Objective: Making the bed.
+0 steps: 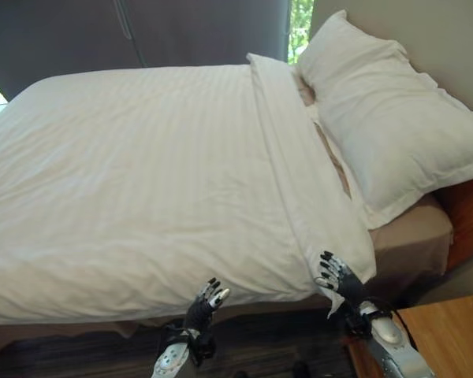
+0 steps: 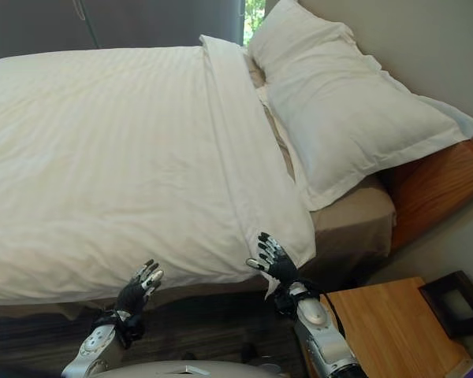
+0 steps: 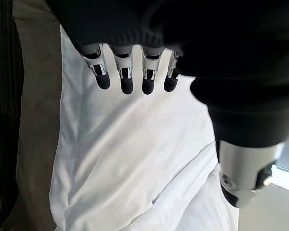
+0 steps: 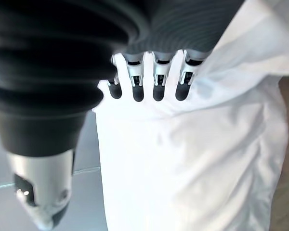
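The white duvet (image 1: 142, 181) covers the bed (image 1: 414, 236), its top band folded back below the pillow (image 1: 386, 118). The left hand (image 1: 207, 302) and right hand (image 1: 337, 276) sit at the duvet's near edge, fingers straight, gripping nothing.

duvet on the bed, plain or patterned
White duvet with faint woven stripes, clearest in the left eye view.

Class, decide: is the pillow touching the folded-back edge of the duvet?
Cannot tell. In the right eye view, the pillow lies beside the duvet fold, with a shadowed strip between them; contact isn't plain.
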{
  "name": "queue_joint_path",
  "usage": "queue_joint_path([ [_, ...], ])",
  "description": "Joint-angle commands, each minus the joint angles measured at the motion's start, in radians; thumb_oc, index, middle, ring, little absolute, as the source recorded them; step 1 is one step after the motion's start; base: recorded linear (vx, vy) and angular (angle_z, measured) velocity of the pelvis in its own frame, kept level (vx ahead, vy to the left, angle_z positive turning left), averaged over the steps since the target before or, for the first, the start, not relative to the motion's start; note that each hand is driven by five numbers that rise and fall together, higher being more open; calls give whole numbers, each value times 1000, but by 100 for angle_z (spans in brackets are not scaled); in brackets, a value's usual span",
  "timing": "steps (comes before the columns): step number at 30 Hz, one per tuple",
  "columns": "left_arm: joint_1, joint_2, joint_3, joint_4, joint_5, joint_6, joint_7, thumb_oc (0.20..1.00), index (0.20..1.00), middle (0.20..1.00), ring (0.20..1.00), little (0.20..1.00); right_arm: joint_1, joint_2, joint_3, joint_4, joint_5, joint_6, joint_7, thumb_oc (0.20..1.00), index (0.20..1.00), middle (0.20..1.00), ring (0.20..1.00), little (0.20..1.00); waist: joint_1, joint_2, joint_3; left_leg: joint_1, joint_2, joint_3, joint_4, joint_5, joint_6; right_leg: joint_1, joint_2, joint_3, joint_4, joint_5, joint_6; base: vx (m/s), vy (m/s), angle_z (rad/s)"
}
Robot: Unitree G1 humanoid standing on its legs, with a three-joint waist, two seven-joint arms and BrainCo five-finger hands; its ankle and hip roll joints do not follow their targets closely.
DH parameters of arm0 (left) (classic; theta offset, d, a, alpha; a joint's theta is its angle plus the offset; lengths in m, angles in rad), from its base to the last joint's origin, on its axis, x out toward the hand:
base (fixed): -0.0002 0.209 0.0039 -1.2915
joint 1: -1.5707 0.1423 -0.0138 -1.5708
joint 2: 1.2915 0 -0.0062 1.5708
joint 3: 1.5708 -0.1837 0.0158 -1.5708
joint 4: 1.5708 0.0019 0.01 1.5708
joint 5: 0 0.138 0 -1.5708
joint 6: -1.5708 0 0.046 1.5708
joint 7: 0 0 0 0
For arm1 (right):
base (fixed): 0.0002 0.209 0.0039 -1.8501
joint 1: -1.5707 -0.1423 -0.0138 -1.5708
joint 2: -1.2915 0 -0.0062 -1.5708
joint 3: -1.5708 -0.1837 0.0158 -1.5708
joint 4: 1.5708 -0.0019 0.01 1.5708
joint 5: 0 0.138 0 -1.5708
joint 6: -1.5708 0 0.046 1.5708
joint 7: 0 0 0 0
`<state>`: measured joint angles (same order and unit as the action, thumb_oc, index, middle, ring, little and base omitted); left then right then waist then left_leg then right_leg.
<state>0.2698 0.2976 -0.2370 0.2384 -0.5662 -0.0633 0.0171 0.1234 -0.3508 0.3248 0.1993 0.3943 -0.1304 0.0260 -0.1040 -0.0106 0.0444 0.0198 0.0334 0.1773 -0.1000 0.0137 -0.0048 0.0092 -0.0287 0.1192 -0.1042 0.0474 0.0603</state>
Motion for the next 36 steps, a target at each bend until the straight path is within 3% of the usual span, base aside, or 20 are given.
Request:
queue_joint_path([
  [1, -85, 23, 13, -28, 28, -58, 6, 1000, 1000, 1000, 1000, 1000, -53, -13, -46, -40, -10, -39, -20, 1000, 1000, 1000, 1000, 1000, -6, -30, 10, 51, 8, -32, 13, -26, -11, -3, -34, -49, 29, 3, 69, 0, 0, 0],
  [7, -105, 16, 23, -40, 14, -79, 39, 1000, 1000, 1000, 1000, 1000, -28, -16, -88, -25, -24, -44, -51, 1000, 1000, 1000, 1000, 1000, -13, -35, 16, 56, 7, -32, 26, -34, -2, -20, -33, -35, 66, 7, 73, -23, -2, -1],
  [9, -118, 27, 29, -50, 17, -87, 50, 1000, 1000, 1000, 1000, 1000, -46, -11, -89, -15, -17, -45, -61, 1000, 1000, 1000, 1000, 1000, -8, -39, 53, 37, 21, -12, 54, -39, 1, -86, -18, -45, 151, 24, 91, -196, -51, -17],
  [10, -133, 39, 21, -49, 16, -95, 54, 1000, 1000, 1000, 1000, 1000, -48, -4, -95, -10, 13, -49, -62, 1000, 1000, 1000, 1000, 1000, -12, -36, 69, 13, 29, -25, 68, -34, 0, -117, -6, -13, 210, 23, 103, -185, -59, -44],
  [12, -152, 49, 7, -48, 8, -103, 52, 1000, 1000, 1000, 1000, 1000, -30, 8, -102, -11, 55, -53, -55, 1000, 1000, 1000, 1000, 1000, -18, -22, 80, -27, 31, -99, 84, -15, -4, -130, 11, 73, 278, 1, 106, -147, -70, -15],
  [16, -182, 89, 8, -87, 34, -107, 47, 1000, 1000, 1000, 1000, 1000, -5, 21, -112, 4, 96, -46, -50, 1000, 1000, 1000, 1000, 1000, 24, -10, 79, -118, 17, -263, 113, 34, -22, -49, -60, 3, 327, -51, 71, -182, -207, 132],
  [19, -152, 86, 53, -79, 18, -129, 52, 1000, 1000, 1000, 1000, 1000, -44, -9, -115, 5, 62, -55, -58, 1000, 1000, 1000, 1000, 1000, 94, -22, 70, -191, -2, -363, 150, 55, -57, 58, -54, -24, 200, -145, 48, -206, -276, 167],
  [21, -122, 70, 88, -49, 10, -131, 69, 1000, 1000, 1000, 1000, 1000, -92, -32, -102, -11, 41, -73, -65, 1000, 1000, 1000, 1000, 1000, 135, -19, 69, -238, 10, -404, 148, 108, -87, 87, -31, -50, 107, -151, 31, -200, -260, 104],
  [22, -121, 70, 88, -49, 10, -131, 69, 1000, 1000, 1000, 1000, 1000, -92, -32, -102, -11, 41, -73, -65, 1000, 1000, 1000, 1000, 1000, 134, -19, 68, -239, 10, -404, 148, 108, -87, 86, -31, -50, 107, -151, 30, -224, -249, 90],
  [23, -95, 60, 113, -12, 4, -128, 85, 1000, 1000, 1000, 1000, 1000, -109, -49, -104, -41, 26, -91, -70, 1000, 1000, 1000, 1000, 1000, 164, -5, 78, -263, 24, -458, 106, 180, -113, 104, -2, -58, 74, -164, 15, -339, -231, 93],
  [24, -89, 37, 121, 12, -24, -126, 103, 1000, 1000, 1000, 1000, 1000, -128, -65, -98, -59, 8, -94, -75, 1000, 1000, 1000, 1000, 1000, 170, 0, 104, -293, 39, -461, 88, 226, -128, 79, 13, -88, 90, -158, 5, -496, -265, 101],
  [25, -86, 14, 122, 29, -49, -126, 106, 1000, 1000, 1000, 1000, 1000, -129, -85, -111, -75, 0, -93, -78, 1000, 1000, 1000, 1000, 1000, 165, -3, 127, -307, 42, -408, 100, 219, -108, 63, 7, -120, 113, -162, 4, -494, -133, 104],
  [27, -86, -14, 112, 45, -56, -119, 93, 1000, 1000, 1000, 1000, 1000, -112, -104, -127, -69, -17, -82, -78, 1000, 1000, 1000, 1000, 1000, 134, -25, 131, -292, 70, -236, 221, 132, -73, 23, -21, -182, 127, -132, 4, -411, -80, 105],
  [29, -64, -42, 101, 29, -72, -119, 84, 1000, 1000, 1000, 1000, 1000, -72, -94, -142, -56, 0, -74, -80, 1000, 1000, 1000, 1000, 1000, 117, -40, 124, -236, 83, -157, 293, 70, -66, 10, -40, -245, 127, -115, -5, -308, -91, 101],
  [31, -59, -46, 99, 25, -74, -114, 81, 1000, 1000, 1000, 1000, 1000, -50, -88, -149, -53, 4, -72, -78, 1000, 1000, 1000, 1000, 1000, 106, -42, 116, -218, 89, -138, 306, 59, -66, 4, -47, -265, 126, -108, -8, -158, -34, 106],
  [32, -63, -49, 92, 21, -75, -112, 83, 1000, 1000, 1000, 1000, 1000, -22, -79, -161, -50, 6, -69, -77, 1000, 1000, 1000, 1000, 1000, 88, -44, 105, -168, 111, -93, 313, 43, -66, -3, -52, -294, 132, -104, -11, -114, 5, 125],
  [34, -86, -41, 76, 13, -53, -118, 94, 1000, 1000, 1000, 1000, 1000, 50, -60, -204, -46, -8, -67, -94, 1000, 1000, 1000, 1000, 1000, 36, -23, 65, -29, 147, -9, 240, -9, -84, -20, -65, -381, 156, -114, -8, -151, 112, 127],
  [35, -111, -39, 60, 7, -43, -119, 97, 1000, 1000, 1000, 1000, 1000, 76, -33, -230, -41, 11, -72, -112, 1000, 1000, 1000, 1000, 1000, 19, 0, 46, -3, 130, -2, 112, 3, -89, -14, -65, -405, 146, -107, 1, -71, 175, 126],
  [36, -112, -42, 58, 6, -34, -121, 101, 1000, 1000, 1000, 1000, 1000, 82, -32, -233, -41, 15, -72, -109, 1000, 1000, 1000, 1000, 1000, 14, 7, 37, 7, 127, -11, 80, -3, -90, -9, -65, -410, 143, -108, 3, -10, 125, 141],
])
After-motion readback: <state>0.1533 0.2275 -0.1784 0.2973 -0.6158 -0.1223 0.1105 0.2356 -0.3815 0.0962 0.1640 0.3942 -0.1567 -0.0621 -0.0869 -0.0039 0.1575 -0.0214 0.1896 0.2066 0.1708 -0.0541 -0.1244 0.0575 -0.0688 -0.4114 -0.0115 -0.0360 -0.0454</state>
